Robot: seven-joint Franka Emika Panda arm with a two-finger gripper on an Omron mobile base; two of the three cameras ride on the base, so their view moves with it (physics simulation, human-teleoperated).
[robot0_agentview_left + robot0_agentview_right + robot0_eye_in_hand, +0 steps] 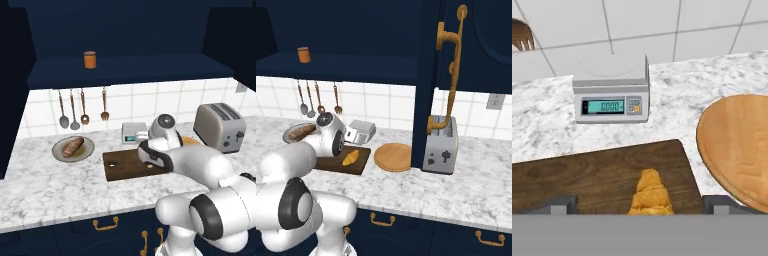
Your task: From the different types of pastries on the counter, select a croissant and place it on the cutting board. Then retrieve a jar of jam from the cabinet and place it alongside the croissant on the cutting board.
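Observation:
The golden croissant (pixel 649 192) lies on the dark wooden cutting board (pixel 587 175), near the board's right end (pixel 350 157). My gripper (pixel 639 206) hangs just above it, open, with a fingertip (pixel 559 205) well clear on either side of the pastry. In the left base view my hand hides the croissant over the board (pixel 120 167). A longer brown pastry (pixel 73 147) rests on a plate at the left of the counter (pixel 50 185). The orange-brown jar of jam (pixel 90 59) stands on the shelf of the navy cabinet (pixel 150 70), up and to the left of my hand.
A small kitchen scale (pixel 612 90) sits just behind the board. A round wooden board (pixel 392 156) lies to its right, then a toaster (pixel 441 145). An open cabinet door (pixel 431 75) hangs above the toaster. Utensils (pixel 82 107) hang on the tiled wall.

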